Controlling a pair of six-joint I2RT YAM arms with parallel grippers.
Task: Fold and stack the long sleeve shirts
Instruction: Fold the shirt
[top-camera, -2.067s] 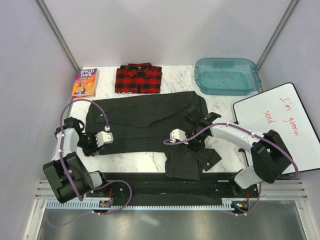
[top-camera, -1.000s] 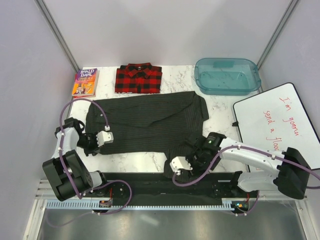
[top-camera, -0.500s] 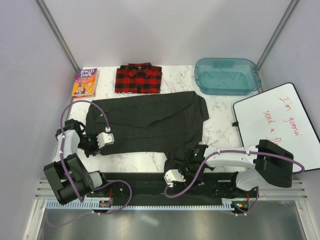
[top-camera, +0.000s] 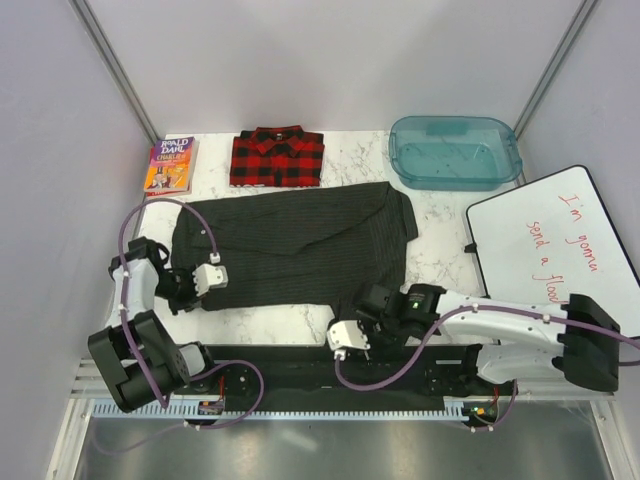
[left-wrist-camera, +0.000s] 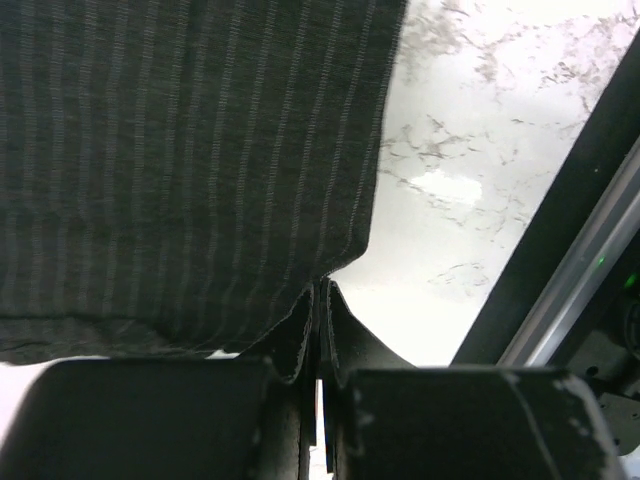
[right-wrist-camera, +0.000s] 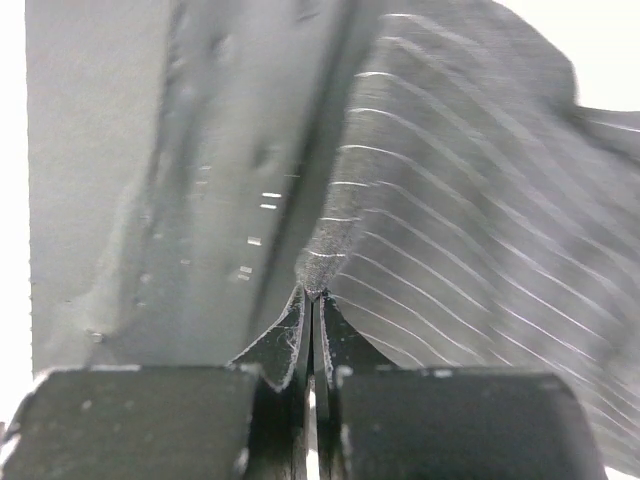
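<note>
Top external view: at the near edge of the table (top-camera: 270, 322), the right gripper (top-camera: 366, 322) is shut tight, pinching a fold of the dark striped shirt (top-camera: 290, 240). The left gripper (top-camera: 190, 298) is shut too, pinching that shirt's near left edge. Bare table shows between them and right of the shirt. The striped shirt lies spread across the middle. Farther back sits the folded red plaid shirt (top-camera: 277, 157), apart, between a book (top-camera: 170, 165) and a blue tub (top-camera: 455, 150).

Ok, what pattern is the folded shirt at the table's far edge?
Red-and-black plaid shirt, seen best in the top view.
</note>
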